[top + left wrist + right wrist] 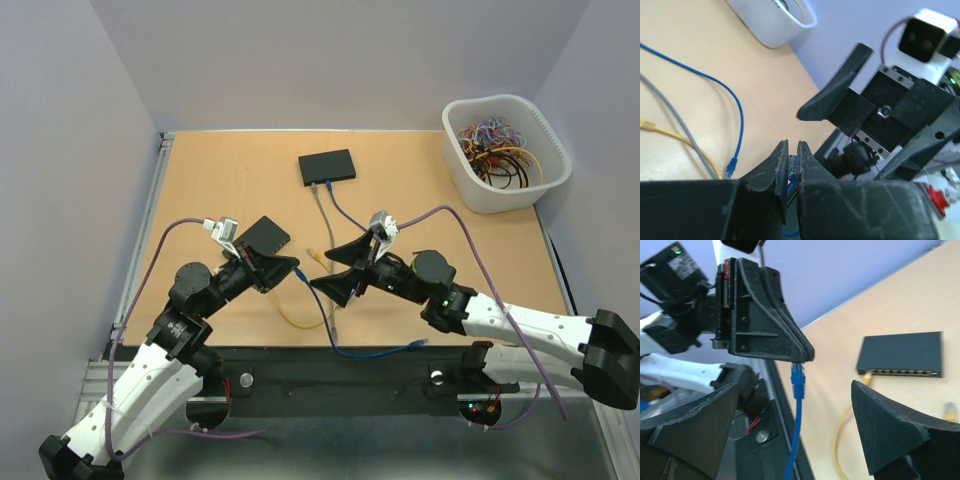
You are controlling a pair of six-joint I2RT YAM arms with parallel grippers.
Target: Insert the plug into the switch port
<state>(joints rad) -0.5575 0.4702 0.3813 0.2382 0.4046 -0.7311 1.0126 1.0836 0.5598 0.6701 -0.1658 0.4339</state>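
My left gripper (pixel 297 268) is shut on a blue plug (pixel 299 273), which hangs from its fingertips with its blue cable trailing down. The plug shows in the right wrist view (pixel 798 381) and as a sliver between the fingers in the left wrist view (pixel 791 162). My right gripper (pixel 336 268) is open and faces the left one, its fingers either side of the plug without touching it (pixel 795 387). A black switch (pixel 263 237) lies just behind the left gripper; its port row (pixel 900 372) shows, with a yellow cable in one port.
A second black switch (pixel 326 166) at the back holds grey and blue cables. A loose yellow plug (pixel 313 252) and a loose blue plug (pixel 731 166) lie on the table. A white bin (pixel 505 150) of cables stands at the back right.
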